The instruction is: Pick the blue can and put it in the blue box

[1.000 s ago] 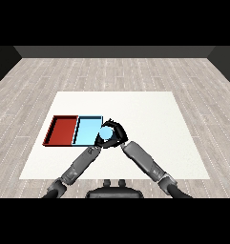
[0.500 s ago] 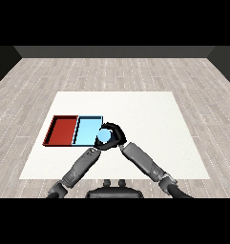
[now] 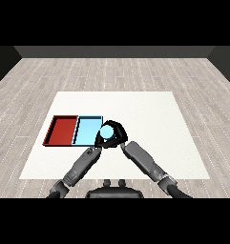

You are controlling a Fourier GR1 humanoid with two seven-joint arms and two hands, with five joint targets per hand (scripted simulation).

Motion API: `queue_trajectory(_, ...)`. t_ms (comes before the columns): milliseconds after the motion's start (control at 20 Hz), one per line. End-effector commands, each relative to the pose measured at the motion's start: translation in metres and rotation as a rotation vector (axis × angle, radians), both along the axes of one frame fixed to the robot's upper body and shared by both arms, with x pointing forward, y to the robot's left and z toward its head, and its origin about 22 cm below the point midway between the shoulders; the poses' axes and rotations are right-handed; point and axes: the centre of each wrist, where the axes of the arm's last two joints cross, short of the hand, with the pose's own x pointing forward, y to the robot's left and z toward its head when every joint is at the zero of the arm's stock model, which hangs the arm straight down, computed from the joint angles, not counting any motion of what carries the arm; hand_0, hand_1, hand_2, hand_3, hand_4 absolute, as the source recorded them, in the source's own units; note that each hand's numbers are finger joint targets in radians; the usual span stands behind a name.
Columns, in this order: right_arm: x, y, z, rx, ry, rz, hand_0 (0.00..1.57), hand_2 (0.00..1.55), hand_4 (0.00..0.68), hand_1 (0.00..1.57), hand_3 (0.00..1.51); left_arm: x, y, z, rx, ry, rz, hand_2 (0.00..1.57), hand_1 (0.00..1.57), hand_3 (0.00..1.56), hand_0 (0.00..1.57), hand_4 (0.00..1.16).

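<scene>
Head view, looking down across a white table [image 3: 150, 109]. Two trays lie side by side toward the table's left: a red tray [image 3: 63, 130] on the outside and a light blue tray [image 3: 88, 129] touching its right edge. The robot's right hand [image 3: 117, 133] reaches in from the lower right, its black fingers curled round the blue can [image 3: 107, 131]. The can is held above the table at the blue tray's right rim, partly overlapping that rim in this view. Its pale round end faces the camera, so its long axis appears to point toward the camera. The blue tray lies directly to the left of the can and the hand, so the coming move is probably a short carry leftward over the rim before lowering. The left hand [image 3: 98, 145] sits just below and to the left of the can, near the tray's front right corner; its fingers cannot be made out.
</scene>
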Motion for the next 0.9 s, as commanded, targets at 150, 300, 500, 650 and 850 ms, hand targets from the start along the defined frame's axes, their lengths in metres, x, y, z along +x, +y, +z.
queue_trajectory(150,-0.005,-0.001,0.001,0.023,0.031,-0.004,0.00,0.00,0.000,0.00,0.00,0.003,-0.007,-0.001,-0.033,0.029,-0.007,1.52,1.57,1.45,1.57,1.10)
queue_trajectory(300,0.000,-0.009,0.005,0.019,0.033,-0.006,0.00,0.00,0.000,0.00,0.00,0.010,-0.009,0.010,-0.030,0.032,-0.020,1.52,1.57,1.45,1.57,1.10)
queue_trajectory(500,-0.002,-0.011,0.000,0.054,0.007,-0.005,0.00,0.00,0.000,0.00,0.00,0.010,0.002,-0.009,-0.020,0.025,-0.003,1.55,1.57,1.48,1.57,1.14)
queue_trajectory(650,0.001,-0.010,0.014,0.048,0.038,-0.054,0.00,0.00,0.000,0.00,0.00,0.000,-0.012,-0.001,0.015,0.027,0.011,1.57,1.57,1.50,1.57,1.14)
queue_trajectory(850,0.000,-0.020,0.006,0.069,0.051,-0.015,0.00,0.00,0.000,0.00,0.00,-0.003,-0.007,-0.017,0.030,0.002,0.012,1.57,1.57,1.51,1.57,1.13)
